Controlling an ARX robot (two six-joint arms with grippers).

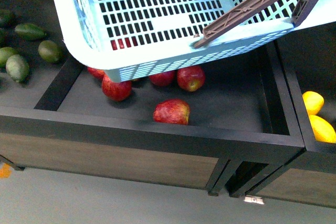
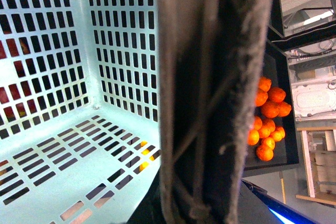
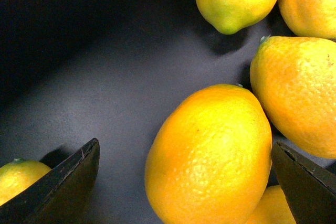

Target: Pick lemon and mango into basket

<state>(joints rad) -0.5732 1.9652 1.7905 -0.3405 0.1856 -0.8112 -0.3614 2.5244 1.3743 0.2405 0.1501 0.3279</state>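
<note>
The pale mint-blue basket (image 1: 73, 30) hangs tilted over the middle bin. Its slotted floor (image 2: 58, 150) holds no fruit. My left gripper (image 2: 202, 211) is shut on the basket's brown handle (image 2: 210, 77), which fills the left wrist view and hides the fingers. My right gripper (image 3: 185, 145) is open low in the right-hand bin, with its dark fingertips (image 3: 79, 174) on either side of a bright-yellow lemon (image 3: 210, 156), not touching it. Several more lemons (image 3: 299, 93) crowd around it. Two lemons (image 1: 313, 102) show at the right edge of the front view. The mango is out of view.
Red apples (image 1: 171, 112) lie in the middle bin under the basket. Green fruits (image 1: 50, 51) sit in the left bin. A black divider wall (image 1: 286, 98) separates the apple and lemon bins. Oranges (image 2: 268, 124) fill another bin beyond the handle.
</note>
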